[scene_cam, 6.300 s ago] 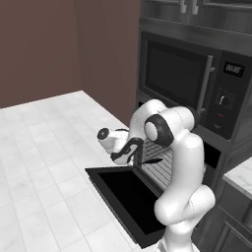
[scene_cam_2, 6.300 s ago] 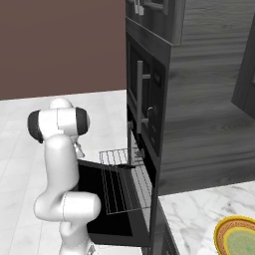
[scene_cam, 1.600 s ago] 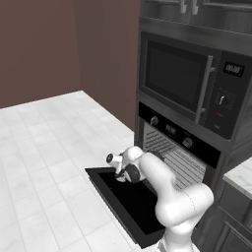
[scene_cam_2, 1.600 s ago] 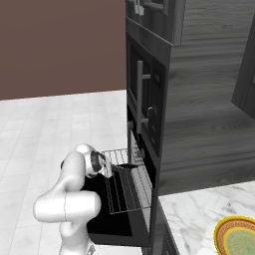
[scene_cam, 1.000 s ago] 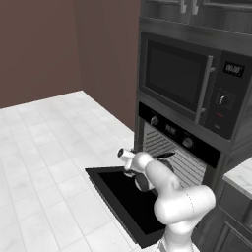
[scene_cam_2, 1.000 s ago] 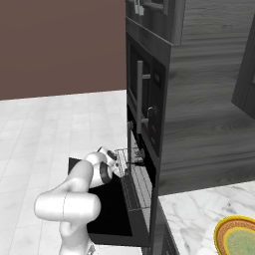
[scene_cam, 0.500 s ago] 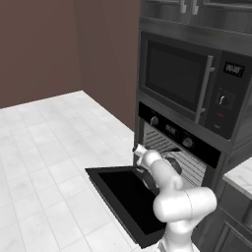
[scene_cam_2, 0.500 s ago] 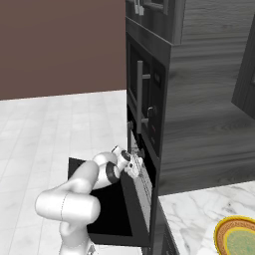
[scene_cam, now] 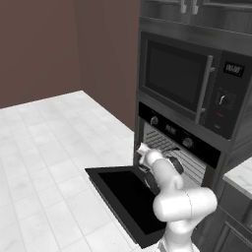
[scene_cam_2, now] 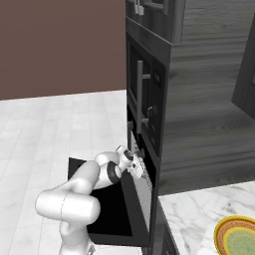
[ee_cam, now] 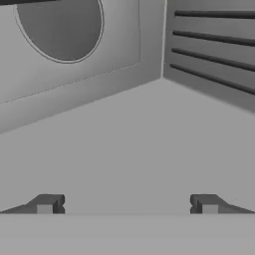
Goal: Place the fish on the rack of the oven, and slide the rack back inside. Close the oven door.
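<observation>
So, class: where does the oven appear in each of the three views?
Left base view: the oven sits centre-right, under the microwave, its mouth open.
Right base view: the oven is seen edge-on, low in the dark cabinet column, centre.
Hand view: the oven's grey inside, with a round fan top left and a ribbed wall top right.
Landmark shared by both base views: the dropped-open oven door.
</observation>
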{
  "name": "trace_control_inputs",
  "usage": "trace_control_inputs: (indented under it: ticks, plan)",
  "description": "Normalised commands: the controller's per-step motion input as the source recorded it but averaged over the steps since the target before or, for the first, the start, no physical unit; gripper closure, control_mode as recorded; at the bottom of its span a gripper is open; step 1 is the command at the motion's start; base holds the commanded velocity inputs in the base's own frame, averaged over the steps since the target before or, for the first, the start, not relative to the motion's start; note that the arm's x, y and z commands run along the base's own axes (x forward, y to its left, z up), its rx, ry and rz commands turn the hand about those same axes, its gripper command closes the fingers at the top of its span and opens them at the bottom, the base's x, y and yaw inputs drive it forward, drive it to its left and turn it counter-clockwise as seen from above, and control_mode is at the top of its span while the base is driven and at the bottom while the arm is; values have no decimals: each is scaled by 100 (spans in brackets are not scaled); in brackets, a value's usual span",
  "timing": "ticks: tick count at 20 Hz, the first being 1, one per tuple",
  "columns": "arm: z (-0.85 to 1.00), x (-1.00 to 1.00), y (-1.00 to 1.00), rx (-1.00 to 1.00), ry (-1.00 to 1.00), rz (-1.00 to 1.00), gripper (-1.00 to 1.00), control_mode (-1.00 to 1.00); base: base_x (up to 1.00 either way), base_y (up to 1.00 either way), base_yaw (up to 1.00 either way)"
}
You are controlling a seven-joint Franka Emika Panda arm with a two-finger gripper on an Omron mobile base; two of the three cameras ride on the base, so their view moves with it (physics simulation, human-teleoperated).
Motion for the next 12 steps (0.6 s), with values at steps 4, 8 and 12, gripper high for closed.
trace_control_inputs:
  ticks: [4,8,12]
  plan:
    - [55,-60,22,0,-10,0,-100,-100,0,0,0]
    - [43,-52,78,0,-6,8,-100,-100,0,0,0]
    - [-16,-41,97,0,7,22,-100,-100,0,0,0]
